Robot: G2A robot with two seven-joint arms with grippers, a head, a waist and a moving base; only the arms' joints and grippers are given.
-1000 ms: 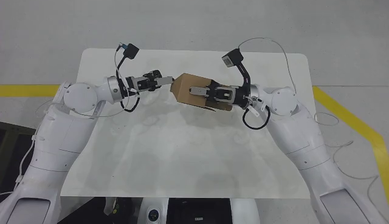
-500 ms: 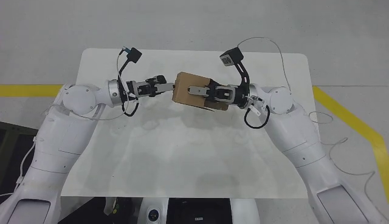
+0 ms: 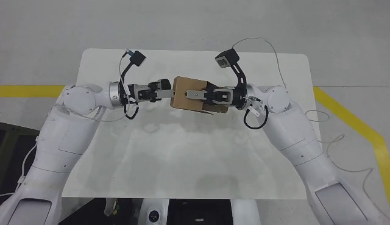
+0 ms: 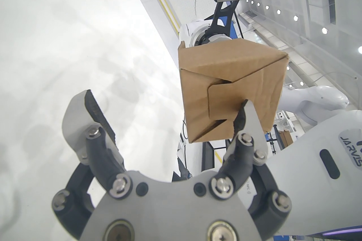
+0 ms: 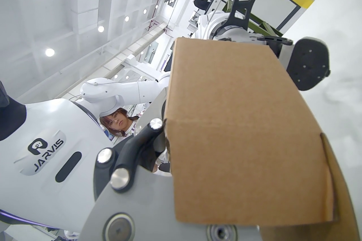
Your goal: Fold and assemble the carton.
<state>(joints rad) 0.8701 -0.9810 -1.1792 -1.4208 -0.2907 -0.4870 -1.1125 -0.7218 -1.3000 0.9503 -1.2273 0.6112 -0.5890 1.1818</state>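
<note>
Your right gripper [image 3: 198, 94] clamps the carton [image 3: 186, 91], holding it above the far middle of the table [image 3: 183, 164]. Your left gripper [image 3: 167, 90] stands wide, one fingertip [image 4: 245, 115] touching the folded end flaps [image 4: 223, 98]. Press squarely on the flap's centre while the right braces firmly.

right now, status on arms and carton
Left gripper open, one finger at folded end of brown cardboard carton. Right gripper shut on it, above white table. Nothing in the way.
</note>
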